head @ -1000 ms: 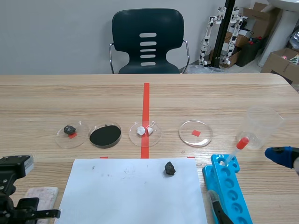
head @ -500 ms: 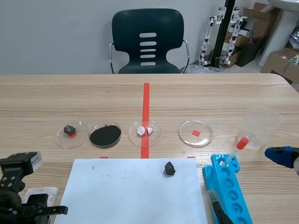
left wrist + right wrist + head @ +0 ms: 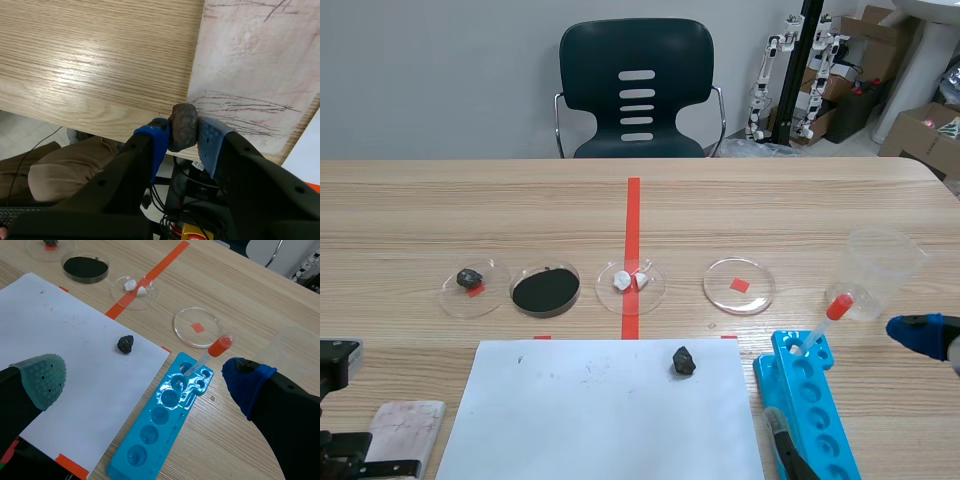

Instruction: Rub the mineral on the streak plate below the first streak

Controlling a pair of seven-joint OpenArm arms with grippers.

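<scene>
In the left wrist view my left gripper (image 3: 183,142) is shut on a dark grey-brown mineral (image 3: 184,124), held between its blue pads. The mineral sits at the near corner of the pale streak plate (image 3: 250,60), by the table's front edge, right beside a cluster of thin dark streaks (image 3: 245,107). More faint streaks mark the plate's far end. In the scene view the streak plate (image 3: 405,424) lies at the front left, with the left arm (image 3: 338,362) low beside it. My right gripper (image 3: 142,377) hangs open above the white paper and the blue tray, holding nothing.
A white paper sheet (image 3: 605,410) carries a black mineral (image 3: 682,361). Behind it stand petri dishes with a dark rock (image 3: 470,278), black powder (image 3: 545,290), white pieces (image 3: 630,281), and one without contents (image 3: 739,286). A blue well tray (image 3: 810,405), a red-capped dropper (image 3: 825,320) and a plastic cup (image 3: 882,268) stand at the right.
The left arm has dropped back toward the front left corner, leaving more of the streak plate uncovered in the scene view. The right arm has not moved.
</scene>
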